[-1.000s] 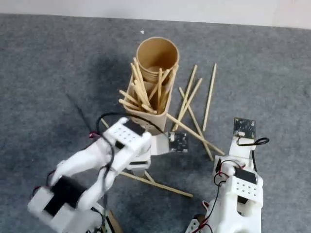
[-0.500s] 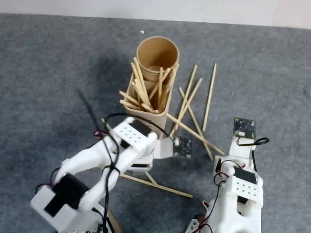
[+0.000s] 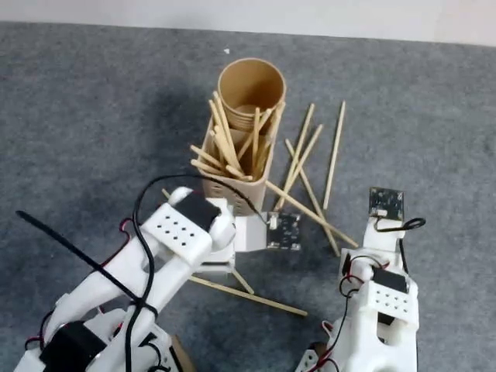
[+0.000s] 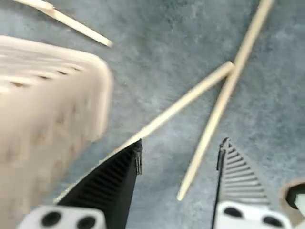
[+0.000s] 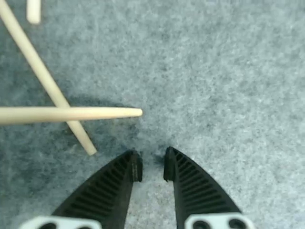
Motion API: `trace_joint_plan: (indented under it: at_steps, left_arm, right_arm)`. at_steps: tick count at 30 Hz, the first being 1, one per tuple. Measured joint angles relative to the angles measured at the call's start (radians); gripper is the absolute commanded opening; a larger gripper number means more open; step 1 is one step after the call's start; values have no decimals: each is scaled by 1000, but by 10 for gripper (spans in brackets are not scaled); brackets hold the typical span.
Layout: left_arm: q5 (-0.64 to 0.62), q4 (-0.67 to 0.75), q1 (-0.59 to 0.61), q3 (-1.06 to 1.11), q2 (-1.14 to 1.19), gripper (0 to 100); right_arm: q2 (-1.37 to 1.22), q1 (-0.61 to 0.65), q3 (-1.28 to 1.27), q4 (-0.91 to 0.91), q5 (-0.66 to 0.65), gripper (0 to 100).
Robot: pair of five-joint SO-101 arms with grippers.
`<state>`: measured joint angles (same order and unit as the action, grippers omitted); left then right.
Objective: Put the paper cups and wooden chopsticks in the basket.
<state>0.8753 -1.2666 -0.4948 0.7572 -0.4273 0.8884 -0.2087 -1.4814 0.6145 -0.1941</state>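
A beige perforated basket [image 3: 215,180] stands mid-carpet with stacked brown paper cups [image 3: 250,87] in its far end and several wooden chopsticks [image 3: 225,147] leaning in it. More chopsticks [image 3: 304,159] lie loose to its right, and two chopsticks [image 3: 248,293] lie in front of it. My left gripper [image 4: 180,145] is open just above the carpet beside the basket wall [image 4: 43,124], with the tip of one loose chopstick [image 4: 214,124] between its fingers and a second chopstick [image 4: 167,114] crossing it. My right gripper [image 5: 151,160] is partly open over bare carpet, near two chopstick ends [image 5: 71,113].
Grey carpet [image 3: 93,116] covers the whole surface, with a pale strip along the far edge. The left arm [image 3: 174,232] hangs over the ground in front of the basket. The right arm [image 3: 384,298] sits at the near right. A black cable [image 3: 70,248] sticks out left.
The left arm's rear links swung down and to the left while its wrist stayed at the basket's near end. The right arm has hardly moved.
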Motion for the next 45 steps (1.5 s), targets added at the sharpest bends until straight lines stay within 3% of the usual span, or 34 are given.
trace_joint_plan:
  at_steps: [6, 17, 26, 34, 45]
  left_arm:
    - [0, 187, -14, 138, 0, 322]
    - [3, 436, -34, 230, 0, 323]
    - [2, 477, -35, 241, 78, 318]
    - [3, 526, -61, 201, 247, 100]
    - [0, 483, -64, 160, 249, 28]
  right_arm:
    - [0, 3, 0, 0, 0, 101]
    - [0, 3, 0, 0, 0, 101]
    - [0, 3, 0, 0, 0, 101]
    - [0, 3, 0, 0, 0, 101]
    - [0, 3, 0, 0, 0, 101]
